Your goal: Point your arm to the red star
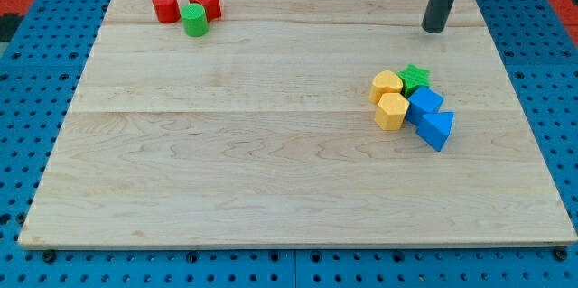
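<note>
At the top left of the pale wooden board, a red cylinder block, green cylinder block and red star block are clustered, touching. My tip, a bare rod gripping nothing, rests far right. A leftward sweep along the top edge is advised, stopped just short of the star.

Eight blocks: two red, two green, two yellow, two blue... eight in all.
</note>
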Available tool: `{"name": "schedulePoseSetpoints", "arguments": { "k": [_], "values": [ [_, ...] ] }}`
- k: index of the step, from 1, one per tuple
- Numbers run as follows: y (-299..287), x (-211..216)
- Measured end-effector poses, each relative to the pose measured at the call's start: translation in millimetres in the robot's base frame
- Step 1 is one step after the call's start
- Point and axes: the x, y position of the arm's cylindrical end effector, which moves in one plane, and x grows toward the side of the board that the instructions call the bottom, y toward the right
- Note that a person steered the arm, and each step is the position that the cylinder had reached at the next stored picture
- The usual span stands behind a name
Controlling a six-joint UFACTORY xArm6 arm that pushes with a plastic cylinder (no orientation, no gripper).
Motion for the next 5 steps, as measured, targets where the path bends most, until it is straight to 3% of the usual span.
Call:
{"name": "schedulePoseSetpoints", "arguments": {
  "k": [2,4,5],
  "values": [
    [0.0,2.0],
    [-38.6,-32.4],
    [-105.2,-49.4]
  ]
}}
